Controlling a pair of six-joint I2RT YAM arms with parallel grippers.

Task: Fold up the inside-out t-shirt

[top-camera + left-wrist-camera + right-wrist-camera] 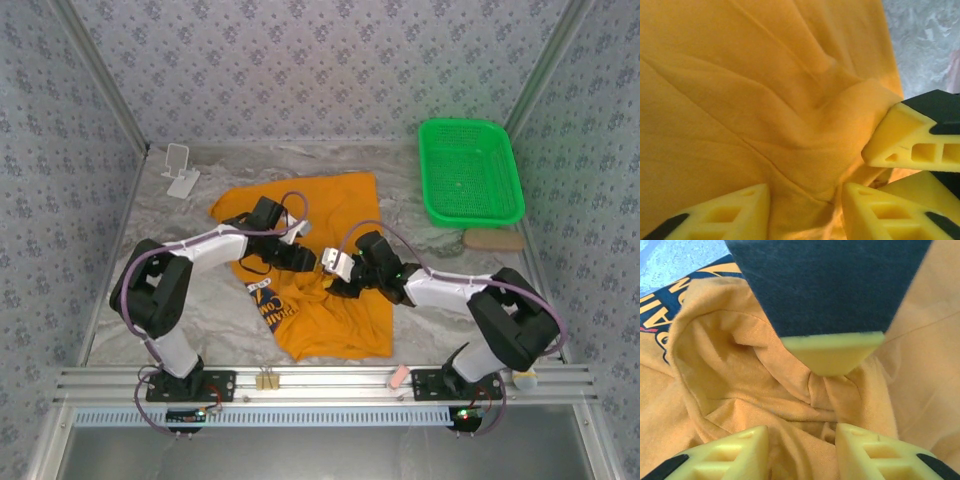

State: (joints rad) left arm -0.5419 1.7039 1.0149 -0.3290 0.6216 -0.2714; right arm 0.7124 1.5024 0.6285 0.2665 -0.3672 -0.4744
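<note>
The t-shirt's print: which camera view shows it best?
The top external view: it shows the dark lettered print with its place near the left front edge of the t-shirt. The right wrist view catches a cropped corner of it, upper left. The left wrist view gives plain orange cloth.

**Left arm** (pixel 200 245): elbow raised near its base, forearm running forward and inward, wrist bent down.

**Left gripper** (pixel 305 260): pointed downward. Jaws parted, with both fingers (pixel 715 215) set apart.

**Right arm** (pixel 445 290): elbow raised above its base, forearm running inward, wrist lowered.

**Right gripper** (pixel 335 268): pointed downward. Jaws parted, with fingers (pixel 875 450) set apart.

**Relation:** the two grippers stand nearly tip to tip, just beside each other. One finger of the left gripper lies directly ahead of the right gripper's parted jaws. A right-gripper finger sits just to the right of the left gripper's tips.
</note>
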